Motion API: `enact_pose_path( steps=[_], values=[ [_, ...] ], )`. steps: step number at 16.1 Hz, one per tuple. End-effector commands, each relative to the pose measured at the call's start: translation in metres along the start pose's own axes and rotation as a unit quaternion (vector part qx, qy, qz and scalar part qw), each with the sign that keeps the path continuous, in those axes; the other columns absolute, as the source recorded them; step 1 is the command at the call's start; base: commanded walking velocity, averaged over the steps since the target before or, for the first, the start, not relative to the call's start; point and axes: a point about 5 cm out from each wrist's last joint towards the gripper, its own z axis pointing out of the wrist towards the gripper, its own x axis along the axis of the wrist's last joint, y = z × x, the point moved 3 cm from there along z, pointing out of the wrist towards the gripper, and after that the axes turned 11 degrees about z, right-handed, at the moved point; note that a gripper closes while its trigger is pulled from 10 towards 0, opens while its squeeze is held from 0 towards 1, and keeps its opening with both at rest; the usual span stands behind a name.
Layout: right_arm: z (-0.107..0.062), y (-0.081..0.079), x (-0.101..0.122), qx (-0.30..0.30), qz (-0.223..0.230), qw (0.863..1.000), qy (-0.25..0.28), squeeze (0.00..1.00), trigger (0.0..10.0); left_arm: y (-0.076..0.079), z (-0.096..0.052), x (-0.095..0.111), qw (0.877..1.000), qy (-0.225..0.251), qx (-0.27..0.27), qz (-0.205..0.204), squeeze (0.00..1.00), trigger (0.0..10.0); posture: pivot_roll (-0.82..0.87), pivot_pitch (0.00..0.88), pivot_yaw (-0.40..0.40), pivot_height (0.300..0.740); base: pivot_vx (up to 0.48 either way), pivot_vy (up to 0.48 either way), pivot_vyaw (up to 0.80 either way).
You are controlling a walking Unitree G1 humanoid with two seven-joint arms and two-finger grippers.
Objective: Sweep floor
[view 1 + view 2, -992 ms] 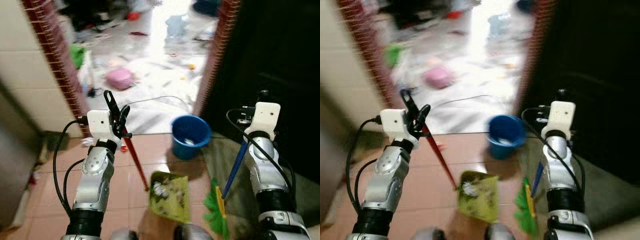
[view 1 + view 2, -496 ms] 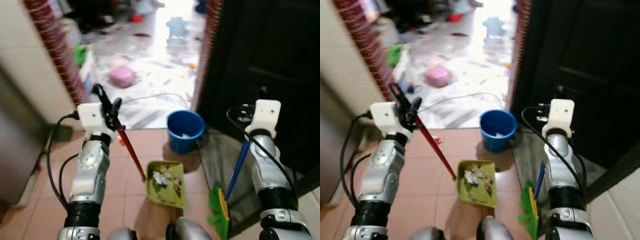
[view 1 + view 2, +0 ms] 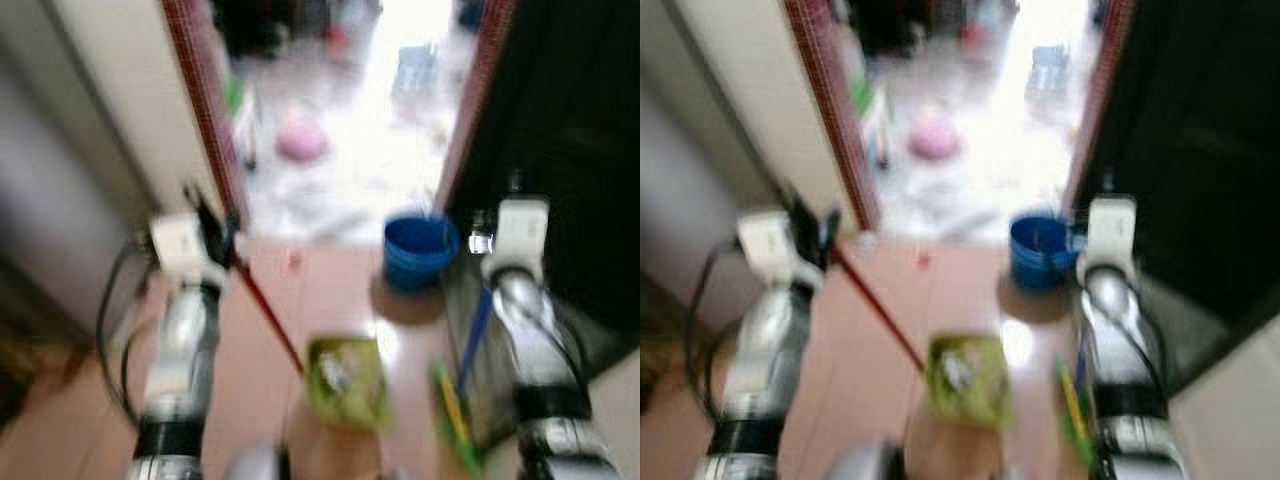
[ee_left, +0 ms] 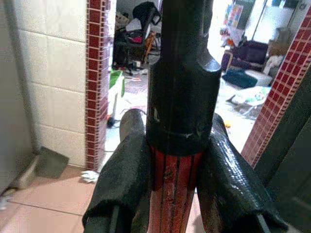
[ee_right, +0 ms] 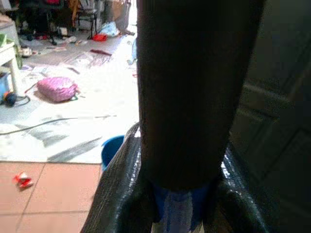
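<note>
A red dustpan handle [image 4: 174, 194] is pinched between the 2 fingers of the left gripper [image 4: 175, 189]; the green dustpan [image 3: 347, 378] rests on the tiled floor [image 3: 270, 400]. The blue broom handle [image 5: 179, 213] is clamped by the right gripper [image 5: 177, 208]. A blue bucket [image 3: 418, 250] stands by the doorway edge.

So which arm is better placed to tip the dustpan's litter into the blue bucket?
Left, probably. The left gripper clamps the red handle of the loaded dustpan; the right gripper holds the broom.
</note>
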Motion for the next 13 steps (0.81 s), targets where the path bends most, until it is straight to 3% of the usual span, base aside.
enact_pose_path(
  steps=[1, 3, 8, 13],
  values=[
    [0.004, -0.005, 0.012, 0.003, 0.009, 1.0, 0.017, 0.0, 10.0, -0.001, 0.009, 0.025, 0.999, 0.045, 0.0, 0.004, 0.0, 10.0, -0.11, 0.0, 0.023, 0.74, 0.0, 0.48, 0.0],
    [0.004, -0.005, 0.013, 0.004, 0.008, 1.0, 0.019, 0.0, 10.0, 0.0, 0.009, 0.027, 0.999, 0.05, 0.002, 0.002, 0.0, 10.0, -0.11, 0.0, 0.023, 0.74, 0.0, 0.48, 0.0],
    [0.003, -0.005, 0.012, 0.002, 0.007, 1.0, 0.02, 0.0, 10.0, 0.004, 0.007, 0.026, 0.999, 0.052, -0.009, 0.004, 0.0, 10.0, -0.11, 0.0, 0.023, 0.74, 0.0, 0.0, 0.0],
    [0.004, -0.004, 0.011, -0.001, 0.004, 1.0, 0.019, 0.0, 10.0, 0.0, 0.01, 0.036, 0.998, 0.07, 0.004, -0.006, 0.0, 10.0, -0.11, 0.0, 0.022, 0.74, 0.0, 0.0, -0.69]
  ],
)
